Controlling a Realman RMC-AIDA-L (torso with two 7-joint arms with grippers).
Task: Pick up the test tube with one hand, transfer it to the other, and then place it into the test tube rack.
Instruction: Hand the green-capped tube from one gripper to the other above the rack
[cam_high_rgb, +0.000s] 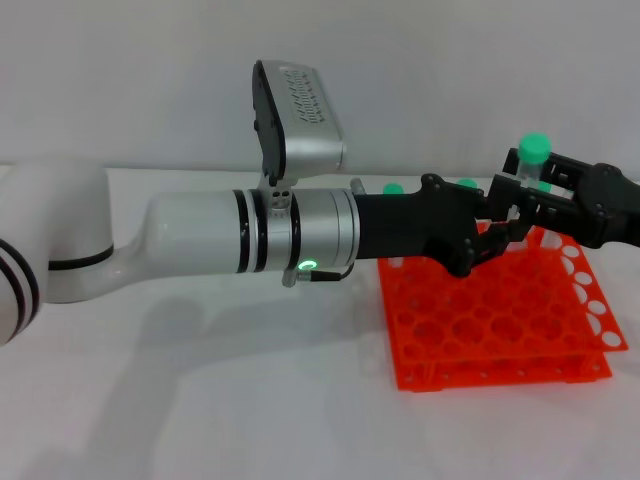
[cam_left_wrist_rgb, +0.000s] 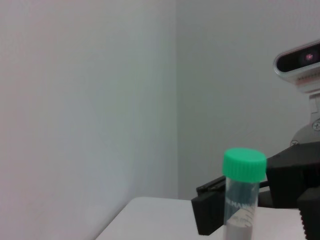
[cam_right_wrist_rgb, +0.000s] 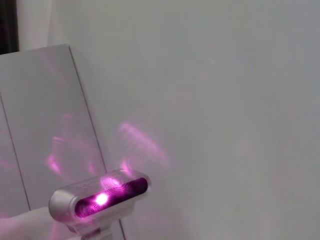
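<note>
The test tube (cam_high_rgb: 533, 165) stands upright in the air above the back of the orange test tube rack (cam_high_rgb: 500, 330), its green cap (cam_high_rgb: 536, 148) on top. My left gripper (cam_high_rgb: 497, 232), on the white banded arm, reaches in from the left and is shut on the tube's lower part. My right gripper (cam_high_rgb: 535, 182) comes in from the right at the level of the tube's upper part, just under the cap. In the left wrist view the test tube (cam_left_wrist_rgb: 243, 195) rises close by, with the right gripper (cam_left_wrist_rgb: 250, 200) black on both sides of it.
Two more green caps (cam_high_rgb: 393, 187) (cam_high_rgb: 467, 183) show behind the left arm at the rack's back edge. The rack lies on a white table (cam_high_rgb: 200, 400) with a pale wall behind. The right wrist view shows only the wall and the left arm's camera housing (cam_right_wrist_rgb: 100, 197).
</note>
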